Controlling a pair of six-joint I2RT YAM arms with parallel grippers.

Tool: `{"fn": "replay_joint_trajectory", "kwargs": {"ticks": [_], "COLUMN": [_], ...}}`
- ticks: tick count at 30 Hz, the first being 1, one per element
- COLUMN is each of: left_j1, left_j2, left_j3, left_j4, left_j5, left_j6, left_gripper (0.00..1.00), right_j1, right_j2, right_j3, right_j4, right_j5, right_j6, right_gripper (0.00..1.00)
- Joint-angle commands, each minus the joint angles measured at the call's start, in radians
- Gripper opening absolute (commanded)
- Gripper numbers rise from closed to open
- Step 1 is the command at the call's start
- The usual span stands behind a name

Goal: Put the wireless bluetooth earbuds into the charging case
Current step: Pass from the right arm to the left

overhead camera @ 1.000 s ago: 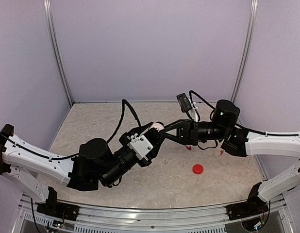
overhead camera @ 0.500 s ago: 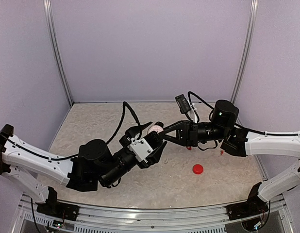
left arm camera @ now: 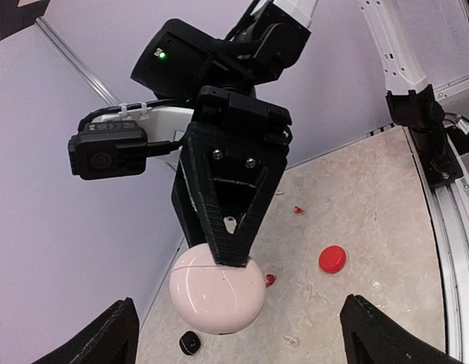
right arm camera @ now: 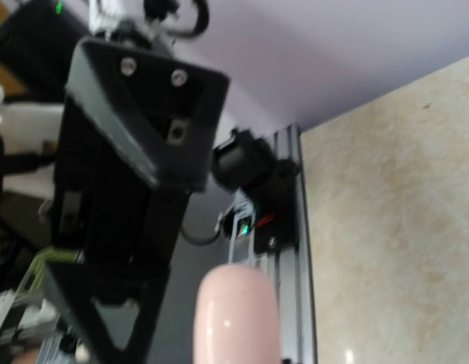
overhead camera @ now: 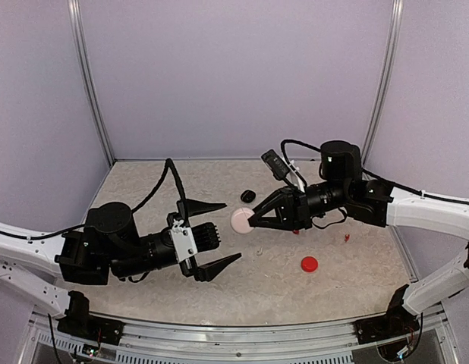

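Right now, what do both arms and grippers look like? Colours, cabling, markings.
White shell links on the left arm and right arm, black cylindrical joint housings. The left gripper and right gripper: black, tapered triangular fingers. Black cables loop over each wrist. White bracket on the left wrist; black camera box and a green LED on the right.

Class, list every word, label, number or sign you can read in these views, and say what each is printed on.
None: no text can be read in any view. The pink case and the red round piece carry no legible print.
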Motion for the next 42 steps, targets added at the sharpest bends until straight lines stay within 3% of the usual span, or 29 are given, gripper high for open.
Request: {"fn": "replay_joint_trajectory", "kwargs": {"ticks": [1, 16, 30, 42], "left_j1": [0.027, 0.038, 0.160, 0.286], "left_j2": [-0.015, 0.077, -0.027, -0.026], "left_j3": [0.069, 0.141, 0.051, -0.030], "left_j4": [-0.242, -0.357, -0.294, -0.123], "left_j5": [0.173, 0.255, 0.381, 0.597], "left_j6": [-0.005, 0.028, -0.423, -0.698], "left_gripper": [0.91, 0.85, 0.80, 0.59], "right_j1": [0.004, 0.099, 0.111, 0.182], "right_j2": [0.043, 0.134, 0.134, 0.154], "right_j3": [0.066, 0.169, 0.384, 0.460], "right_j4": [-0.216, -0.412, -0.737, -0.825], "right_j5": [-0.111, -0.133, 0.176, 0.316], "right_j6": [-0.126, -0.252, -0.492, -0.548], "right_gripper": [0.08, 0.07, 0.06, 0.05]}}
